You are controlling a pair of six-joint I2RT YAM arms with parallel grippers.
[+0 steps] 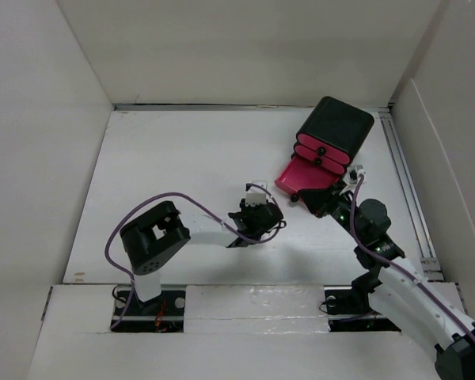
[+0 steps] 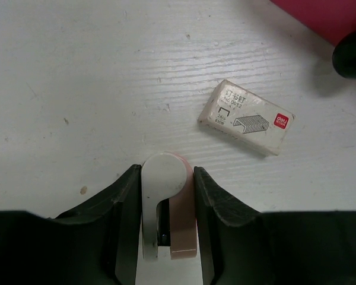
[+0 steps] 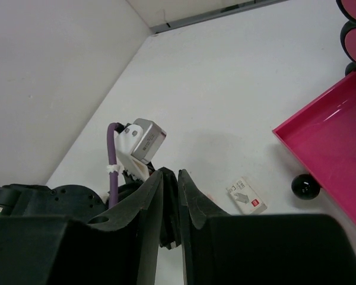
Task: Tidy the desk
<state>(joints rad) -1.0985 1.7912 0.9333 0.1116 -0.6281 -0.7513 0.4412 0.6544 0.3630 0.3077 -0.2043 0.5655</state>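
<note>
The desk point(image 1: 182, 158) is a white tabletop inside white walls. My left gripper point(image 1: 261, 215) rests low at the desk's middle. In the left wrist view the left gripper point(image 2: 166, 173) is shut on a small white-and-pink stapler-like tool point(image 2: 163, 181) lying on the desk. A white staple box point(image 2: 246, 117) lies flat just beyond it, and also shows in the right wrist view point(image 3: 247, 196). My right gripper point(image 1: 326, 202) hovers by the open pink drawer point(image 1: 305, 176). In the right wrist view the right gripper point(image 3: 169, 176) is shut and empty.
A black box point(image 1: 336, 127) with three pink drawers stands at the back right; its lowest drawer point(image 3: 332, 133) is pulled out, with a black knob point(image 3: 305, 186) at its front. White walls point(image 1: 47, 119) border the desk. A metal rail point(image 1: 404, 182) runs along the right side.
</note>
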